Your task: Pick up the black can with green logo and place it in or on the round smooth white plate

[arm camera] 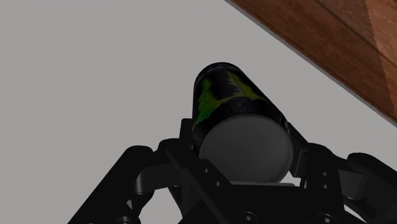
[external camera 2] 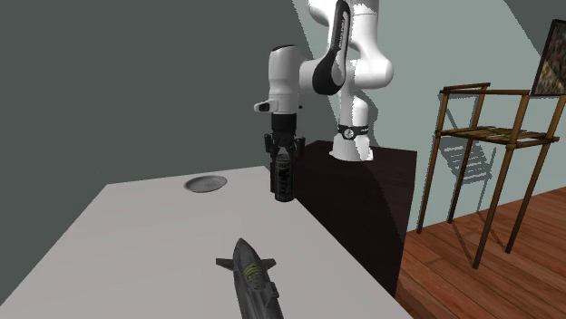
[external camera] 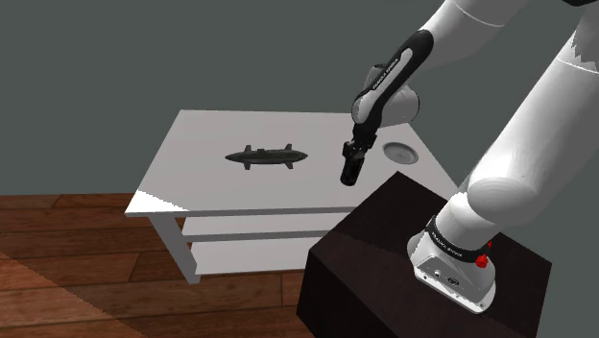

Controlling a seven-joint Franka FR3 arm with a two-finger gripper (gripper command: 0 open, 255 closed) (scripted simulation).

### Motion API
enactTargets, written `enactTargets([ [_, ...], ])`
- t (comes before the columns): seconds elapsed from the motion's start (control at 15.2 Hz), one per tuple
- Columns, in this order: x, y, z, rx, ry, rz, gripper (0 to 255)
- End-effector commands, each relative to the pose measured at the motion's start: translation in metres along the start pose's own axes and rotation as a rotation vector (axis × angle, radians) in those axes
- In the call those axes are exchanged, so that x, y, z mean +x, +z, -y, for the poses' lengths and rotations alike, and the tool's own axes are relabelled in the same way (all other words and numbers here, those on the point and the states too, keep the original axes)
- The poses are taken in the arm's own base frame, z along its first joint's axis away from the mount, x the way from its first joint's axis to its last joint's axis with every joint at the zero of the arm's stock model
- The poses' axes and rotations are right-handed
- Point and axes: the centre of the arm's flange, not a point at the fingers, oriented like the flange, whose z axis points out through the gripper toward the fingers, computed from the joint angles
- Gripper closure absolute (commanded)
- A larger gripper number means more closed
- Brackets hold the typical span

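Your claw (external camera: 352, 154) is pinching the black can (external camera: 350, 172). In the wrist view you can see the two black fingers (arm camera: 300, 156) pressed on the can's (arm camera: 232, 105) sides, one on each side. The can has green marks on it, and its flat grey end faces the camera. The can hangs straight down from the claw, with the claw holding its top part. You cannot tell if the can's bottom touches the table (external camera: 206, 144) or is just above it.

The round white plate (external camera: 400, 152) lies flat on the table, near the claw. In the shoulder view it is just to the right of the claw. In the second exterior view the plate (external camera 2: 206, 184) is to the left of the claw (external camera 2: 283, 154) and the can (external camera 2: 283, 181). The can is not on the plate.

A long dark toy with small fins (external camera: 266, 156) lies on the table too. It is farther from the claw than the plate is. In the shoulder view the claw is between the toy and the plate.

The dark stand (external camera: 384, 259) is close beside the claw, by the table's edge. A wooden chair (external camera 2: 481, 127) stands well away from the claw, on the brown wood floor (external camera 2: 508, 272).
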Motion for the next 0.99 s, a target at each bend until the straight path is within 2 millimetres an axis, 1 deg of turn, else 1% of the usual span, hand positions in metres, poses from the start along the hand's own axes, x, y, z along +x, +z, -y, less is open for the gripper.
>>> enactTargets([
  [0.0,0.0,-0.011,0.001,-0.001,0.0,0.0,255],
  [0.26,0.001,-0.032,0.002,-0.001,0.0,0.0,255],
  [0.33,0.001,-0.032,0.002,-0.001,0.0,0.0,255],
  [0.92,0.01,-0.046,-0.116,-0.001,0.0,0.0,255],
])
